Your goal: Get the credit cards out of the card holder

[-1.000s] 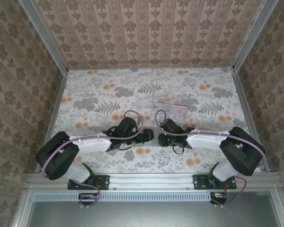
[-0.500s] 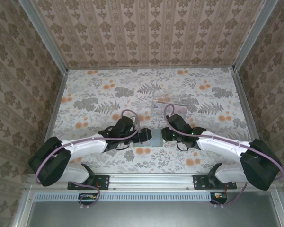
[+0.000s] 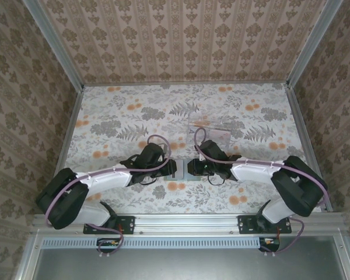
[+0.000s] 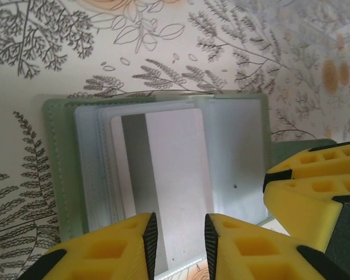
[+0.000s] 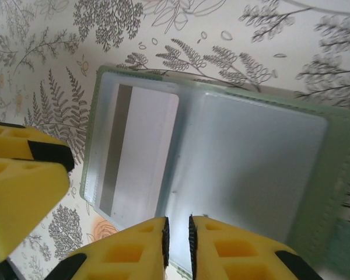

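- Floral table (image 3: 105,111); holder (image 4: 53,166) lies open.
- Left claw (image 4: 181,233) nearly shut over card's (image 4: 172,169) near end, its length running away; grip unclear.
- Right claw (image 5: 178,230) a slit at holder's edge; hold unclear.

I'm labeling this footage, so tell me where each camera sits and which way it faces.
Top: high behind the robot, facing down at the table; both arms show.
Left wrist: close over the open wallet; left gripper below.
Right wrist: over the same wallet; right gripper below.
Shared: both wrist views show the striped card.
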{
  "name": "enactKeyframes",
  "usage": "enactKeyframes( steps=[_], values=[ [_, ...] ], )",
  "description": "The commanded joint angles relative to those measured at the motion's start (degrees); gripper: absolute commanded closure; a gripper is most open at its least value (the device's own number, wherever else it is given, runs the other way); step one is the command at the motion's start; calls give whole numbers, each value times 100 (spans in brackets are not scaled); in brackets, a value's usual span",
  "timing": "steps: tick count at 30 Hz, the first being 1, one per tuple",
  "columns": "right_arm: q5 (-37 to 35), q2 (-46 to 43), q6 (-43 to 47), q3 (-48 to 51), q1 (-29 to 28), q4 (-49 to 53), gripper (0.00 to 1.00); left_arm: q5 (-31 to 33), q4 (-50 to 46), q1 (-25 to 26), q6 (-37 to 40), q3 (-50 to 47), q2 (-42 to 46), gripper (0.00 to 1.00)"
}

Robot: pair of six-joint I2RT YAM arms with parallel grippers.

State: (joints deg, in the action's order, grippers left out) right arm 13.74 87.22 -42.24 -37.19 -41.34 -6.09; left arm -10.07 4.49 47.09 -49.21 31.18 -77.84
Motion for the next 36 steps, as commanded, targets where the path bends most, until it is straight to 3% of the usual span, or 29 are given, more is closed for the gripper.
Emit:
enactKeyframes(
  steps=[1, 26, 36],
  values=[
    [393, 262, -317, -242, 12, -506, 79, 22, -45, -69, 52, -33, -155, 72],
    [640, 983, -538, -366, 82, -684, 79, 92, -131, -143, -125, -147, -658, 78],
    [701, 907, -623, -207, 167, -780, 100, 125, -252, -139, -157, -96, -653, 82]
  ],
)
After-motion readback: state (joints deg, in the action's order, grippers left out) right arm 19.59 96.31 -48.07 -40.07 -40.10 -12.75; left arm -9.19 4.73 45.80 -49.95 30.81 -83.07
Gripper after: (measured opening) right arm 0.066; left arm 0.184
